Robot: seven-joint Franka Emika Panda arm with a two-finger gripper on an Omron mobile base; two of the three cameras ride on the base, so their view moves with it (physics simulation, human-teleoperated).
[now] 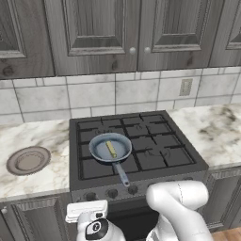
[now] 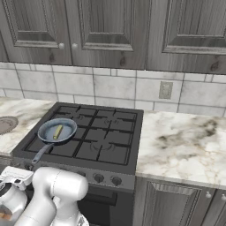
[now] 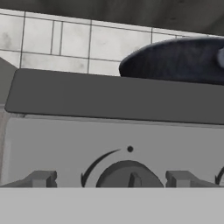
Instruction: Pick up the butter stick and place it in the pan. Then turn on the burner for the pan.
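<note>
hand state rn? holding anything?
Hand: open, empty; fingertips either side of the stove knob, not touching. Butter stick lies in the pan.

pale-yellow butter stick [image 1: 110, 148], grey-blue pan [image 1: 100, 151], brown plate [image 1: 28, 159], marbled counter [image 1: 221, 132]

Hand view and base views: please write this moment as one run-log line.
pale-yellow butter stick: in round grey-blue pan | pan: on stove, front-left grate | claw: facing round dark stove knob | claw state: cannot tell

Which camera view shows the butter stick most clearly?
The left base view shows it best: the butter stick lies in full sight inside the pan, seen from above. The right base view shows it smaller, at a slant. The hand view looks low at the stove front, so the pan's outer wall hides its inside.
</note>
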